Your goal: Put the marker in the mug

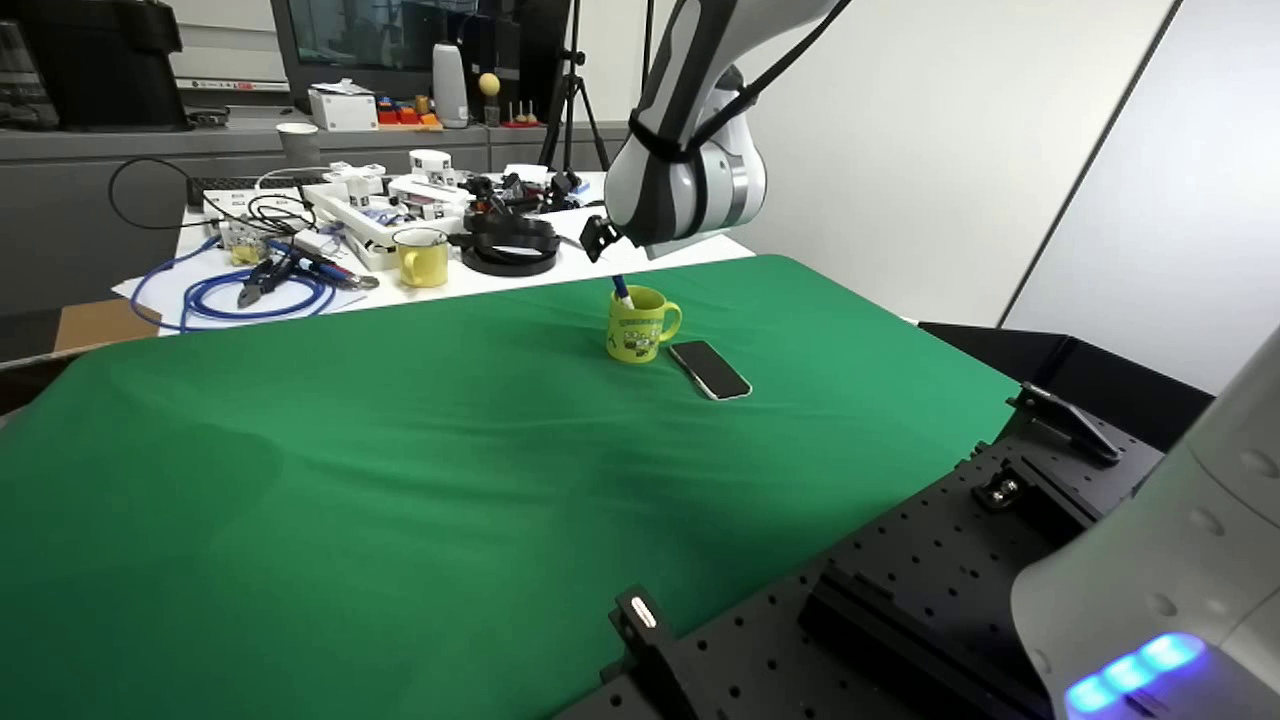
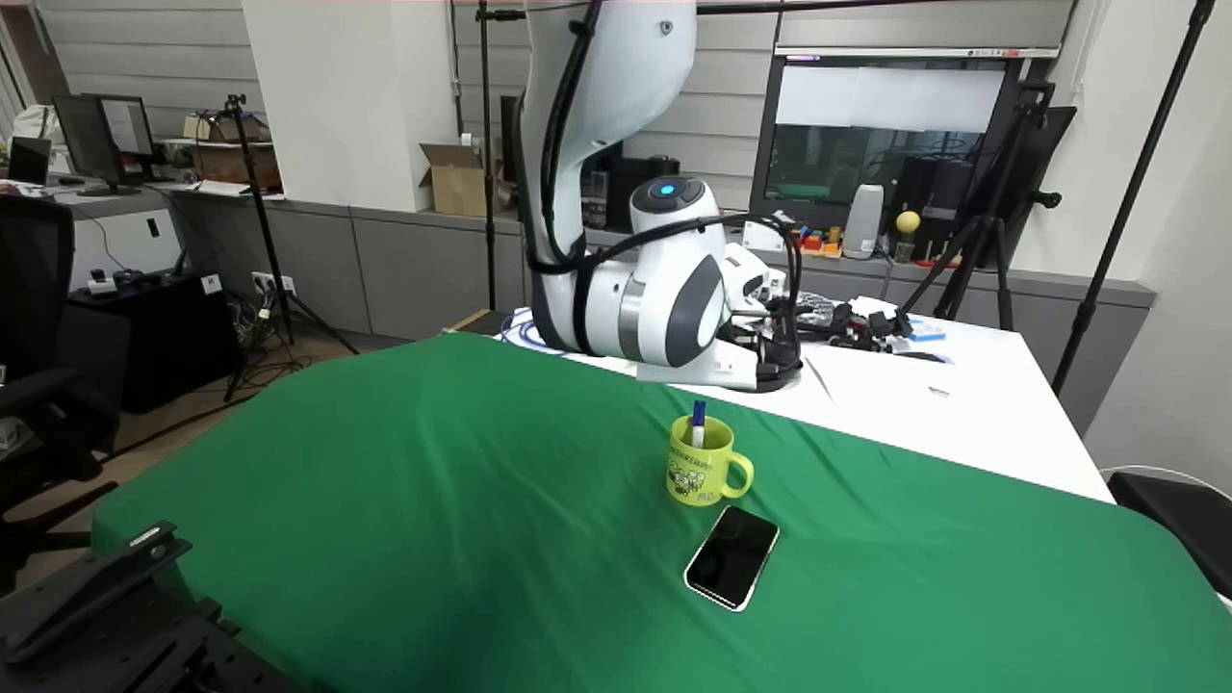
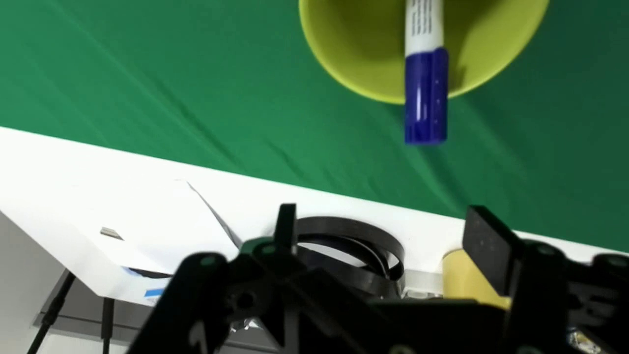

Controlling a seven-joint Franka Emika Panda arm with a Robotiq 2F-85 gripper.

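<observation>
The yellow-green mug (image 1: 630, 335) stands upright on the green cloth; it also shows in an exterior view (image 2: 691, 476) and in the wrist view (image 3: 358, 64). The white marker with the dark blue cap stands tilted in the mug, cap end up above the rim, in both exterior views (image 1: 622, 291) (image 2: 698, 421) and in the wrist view (image 3: 426, 93). My gripper (image 3: 383, 220) is open, with nothing between its fingers. In an exterior view its dark fingers (image 1: 600, 239) are above and behind the mug. The arm hides the fingers in an exterior view.
A dark phone (image 1: 711, 370) lies beside the mug, also in an exterior view (image 2: 732, 558). Behind the cloth, a white table (image 2: 972, 414) holds a paler yellow cup (image 1: 425, 262), black rings (image 1: 508, 245), blue cable (image 1: 205, 300) and pliers (image 1: 265, 280).
</observation>
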